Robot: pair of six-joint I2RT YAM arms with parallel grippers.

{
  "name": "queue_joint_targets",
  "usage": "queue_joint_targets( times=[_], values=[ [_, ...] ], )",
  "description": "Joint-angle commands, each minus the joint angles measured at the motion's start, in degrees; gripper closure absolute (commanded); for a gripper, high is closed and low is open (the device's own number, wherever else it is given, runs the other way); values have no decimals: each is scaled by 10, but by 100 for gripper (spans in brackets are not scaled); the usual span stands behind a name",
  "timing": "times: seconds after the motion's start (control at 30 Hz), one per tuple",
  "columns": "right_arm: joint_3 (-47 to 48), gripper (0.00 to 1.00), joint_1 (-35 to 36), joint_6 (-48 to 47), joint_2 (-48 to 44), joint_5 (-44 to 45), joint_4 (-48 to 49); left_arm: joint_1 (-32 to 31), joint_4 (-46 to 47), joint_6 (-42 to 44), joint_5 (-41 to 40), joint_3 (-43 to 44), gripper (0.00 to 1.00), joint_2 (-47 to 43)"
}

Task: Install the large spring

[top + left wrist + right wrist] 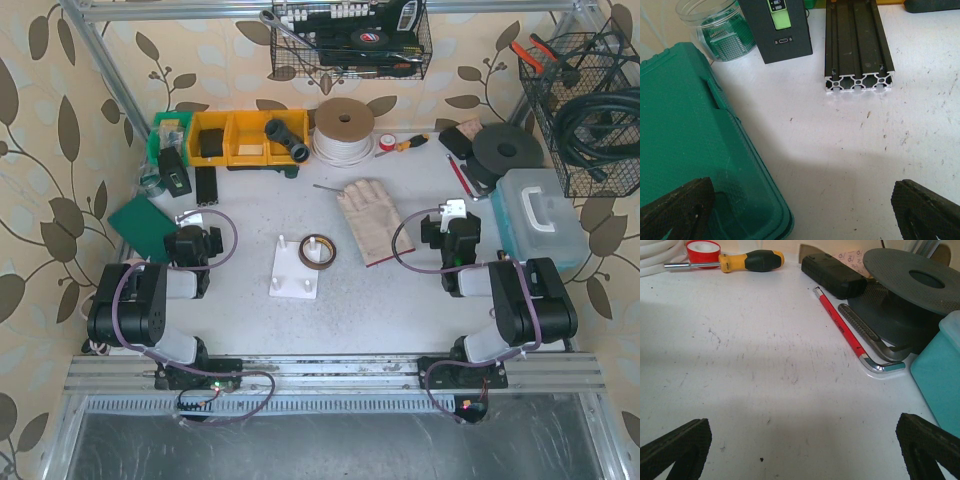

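We judge the task is at its very start: both arms sit back near their bases, and nothing is in either gripper. The left gripper (800, 215) is spread wide and empty over bare tabletop (850, 150) beside a green case (685, 140). The right gripper (800, 450) is likewise wide open and empty, with a red-handled hex key (850, 337) ahead of it. The white peg fixture (296, 272) lies between the arms, and a brown tape roll (318, 252) seems to ring its far right peg. We cannot pick out the large spring in any view, so the next move calls for finding it, probably among the clutter at the far side, before any reach. As for containers, the yellow bin tray (245, 150) holds a black block (210, 143) in one compartment and a black pipe fitting (286, 139) in another. A clear jar (715, 30) holds green perforated boards. The teal case (535, 215) is shut. The wire basket (590, 150) on the right carries coiled black hose (600, 115).
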Motion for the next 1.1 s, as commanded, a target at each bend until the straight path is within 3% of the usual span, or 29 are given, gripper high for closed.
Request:
queue_joint_targets(
  times=[0.0,1.07],
  values=[
    [9,0,-2,7,-6,-8,1,-4,14,-2,5,12,1,-11],
    [8,0,-2,8,-7,-9,2,-20,24,5,-24,11,2,-8]
  ],
)
